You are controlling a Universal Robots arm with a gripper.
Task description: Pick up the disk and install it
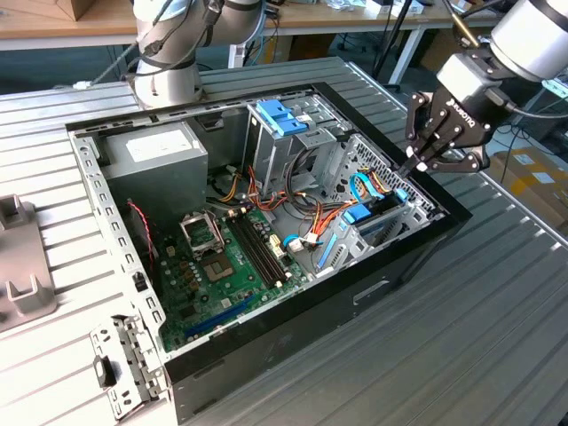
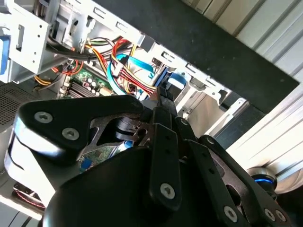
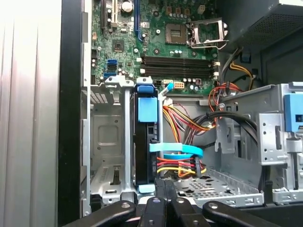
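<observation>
The disk (image 3: 146, 113) stands on edge in a slot of the metal drive cage (image 3: 124, 94) inside the open computer case, its bright blue carrier showing along the top. In the exterior view the disk (image 1: 380, 218) sits in the cage at the case's right side. My gripper (image 1: 414, 165) hangs just above that cage. In both wrist views the two black fingers lie together, and the gripper (image 3: 164, 185) is shut with nothing between them, its tips just beside one end of the disk. Blue and red cables (image 3: 182, 158) plug into the disk's side. My gripper (image 2: 163, 97) points down at the cage.
The case holds a green motherboard (image 1: 217, 257), a grey power supply with a white label (image 1: 155, 151) and an upper bay with a blue latch (image 1: 280, 115). An empty bay (image 3: 106, 142) lies beside the disk. The arm's base (image 1: 169, 71) stands behind the case on the ribbed table (image 1: 479, 328).
</observation>
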